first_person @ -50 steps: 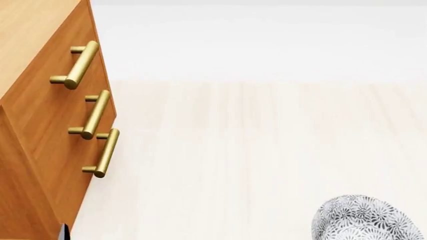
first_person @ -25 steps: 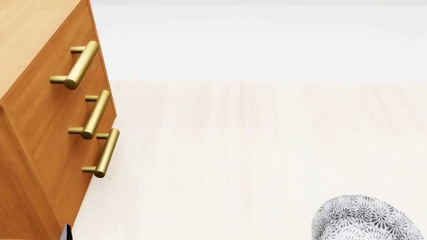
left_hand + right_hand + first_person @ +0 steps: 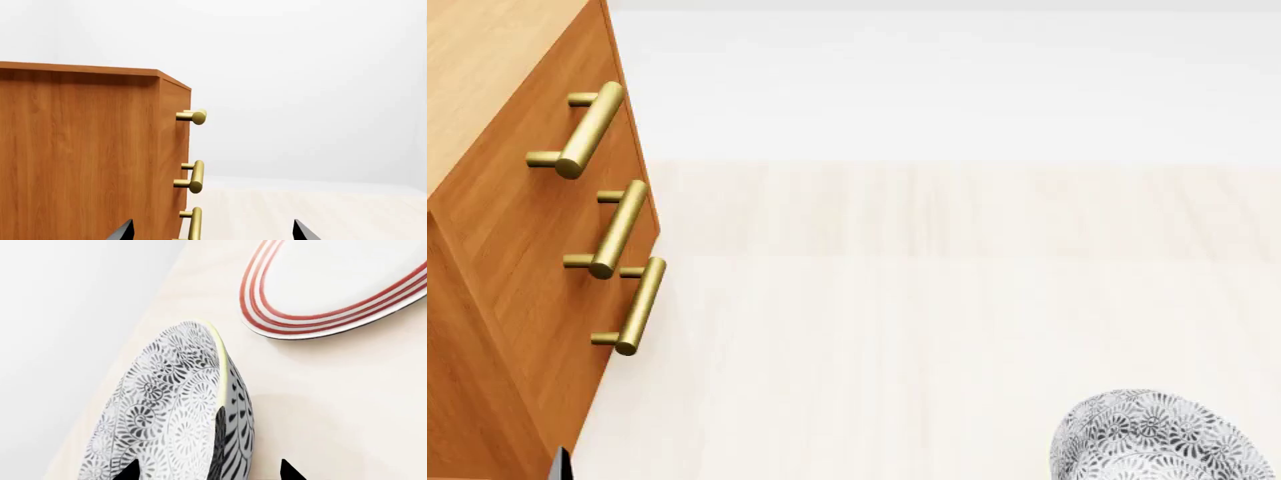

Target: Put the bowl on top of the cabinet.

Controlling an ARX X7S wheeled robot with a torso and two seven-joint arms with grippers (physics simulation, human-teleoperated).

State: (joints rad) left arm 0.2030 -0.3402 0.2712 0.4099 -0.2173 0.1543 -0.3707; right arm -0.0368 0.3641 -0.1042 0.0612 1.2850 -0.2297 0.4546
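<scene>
The cabinet stands at far left, with the left gripper spread wide and empty beside its flank. The bowl sits well apart at lower right. The right gripper, the nearer one, has its tips apart straddling the bowl's rim; whether they actually grip cannot be determined.

A bare simulated home-like room, plain and sparsely furnished.

An orange-brown wooden cabinet with three brass bar handles stood at nine o'clock in the head view on a pale wood-grain surface. Behind it was only blank white wall. Household crockery lay there: a floral bowl and a red-ringed plate.
</scene>
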